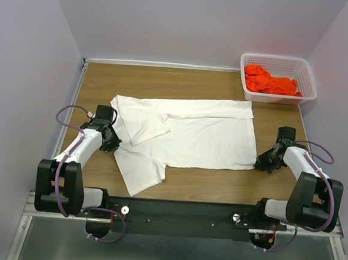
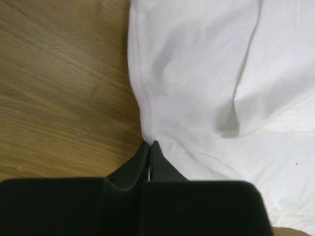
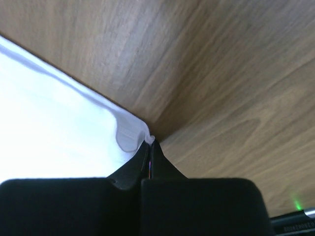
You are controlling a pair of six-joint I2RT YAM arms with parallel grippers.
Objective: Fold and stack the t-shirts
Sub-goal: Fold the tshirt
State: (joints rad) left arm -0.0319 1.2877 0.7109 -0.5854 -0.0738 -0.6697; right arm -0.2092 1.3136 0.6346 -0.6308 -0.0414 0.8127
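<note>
**A:** so what are the pincers doing?

**B:** left gripper (image 2: 150,143) has both fingers pressed tight together with a bit of cloth pinched between the tips. it's the seamed edge of the white t-shirt (image 1: 192,134), on the side facing the table's left edge. right gripper (image 3: 151,140) is the same deal: clamped flat on the shirt's corner, and the fabric bunches into a little pucker right at the tips

**A:** which corner?

**B:** the one nearest the near right corner of the table (image 1: 99,82). both grippers sit low at the wood, one on each side of the shirt

**A:** and the shirt itself?

**B:** spread out across the middle of the tabletop, lying mostly flat. there's a flap folded over on top of it toward the far left, and another piece sticks out toward the near edge on the left. soft creases show in the left wrist view

**A:** the other one?

**B:** the orange-red t-shirt (image 1: 268,82) is crumpled up inside the white lattice basket (image 1: 279,57) at the far right corner, well apart from both grippers
</note>
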